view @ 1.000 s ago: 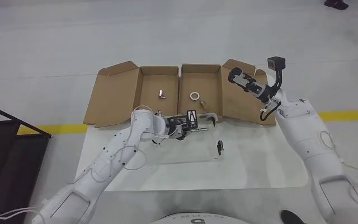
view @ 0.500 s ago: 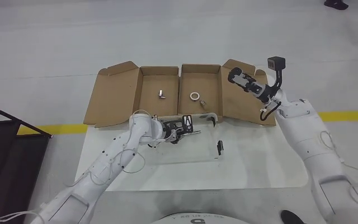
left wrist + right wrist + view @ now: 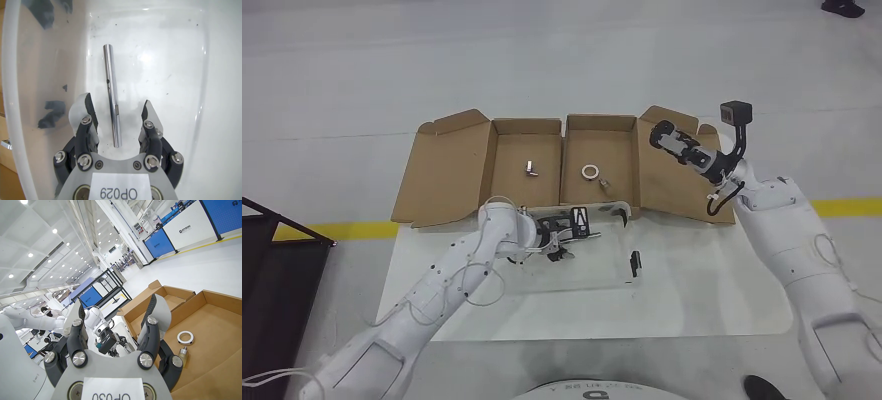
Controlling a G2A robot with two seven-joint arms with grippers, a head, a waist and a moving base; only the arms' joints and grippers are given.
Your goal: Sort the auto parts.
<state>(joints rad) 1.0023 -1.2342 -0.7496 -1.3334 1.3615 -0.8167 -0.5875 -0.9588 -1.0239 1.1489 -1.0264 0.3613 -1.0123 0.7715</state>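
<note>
A thin metal rod (image 3: 111, 94) lies flat on the floor of a clear plastic tray (image 3: 7, 94). My left gripper (image 3: 117, 100) hovers open just over it, one finger on each side of the rod's near half, not touching it. From above, that gripper (image 3: 577, 222) is at the tray's (image 3: 592, 275) far edge, close to the cardboard box (image 3: 562, 140). My right gripper (image 3: 116, 300) is open and holds nothing, raised over the box's right flap (image 3: 662, 135).
The box's left compartment holds a small metal piece (image 3: 530, 168). Its right compartment holds a metal ring (image 3: 185, 337) and a small threaded fitting (image 3: 183, 354). A black part (image 3: 635, 262) lies at the tray's right end. Box flaps spread out on both sides.
My left gripper shifted a little left and nearer, then slightly back right, opening over the tray. The right arm has not moved.
</note>
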